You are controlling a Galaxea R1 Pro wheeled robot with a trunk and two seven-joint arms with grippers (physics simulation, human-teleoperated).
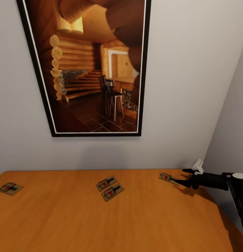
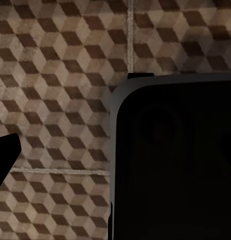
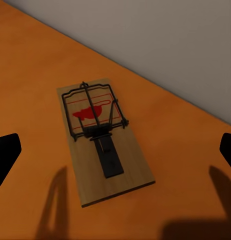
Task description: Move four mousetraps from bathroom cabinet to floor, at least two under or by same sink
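Several mousetraps lie flat on the orange-brown cabinet top [image 1: 65,224]: one at the far left [image 1: 9,188], two side by side in the middle [image 1: 106,183] [image 1: 112,191], one at the right [image 1: 167,177]. My right gripper [image 1: 182,177] hovers open just right of that last one. In the right wrist view this mousetrap [image 3: 103,140] lies below and between the spread black fingertips [image 3: 5,155], apart from both. The left wrist view looks down on the cube-patterned bathroom floor [image 2: 60,75], with one black fingertip [image 2: 5,155] at the frame's edge, holding nothing.
A large framed picture of a log cabin interior [image 1: 89,66] hangs on the grey wall behind the cabinet. A side wall [image 1: 233,133] closes in at the right past the cabinet's end. A big dark rounded robot part [image 2: 175,160] blocks much of the left wrist view.
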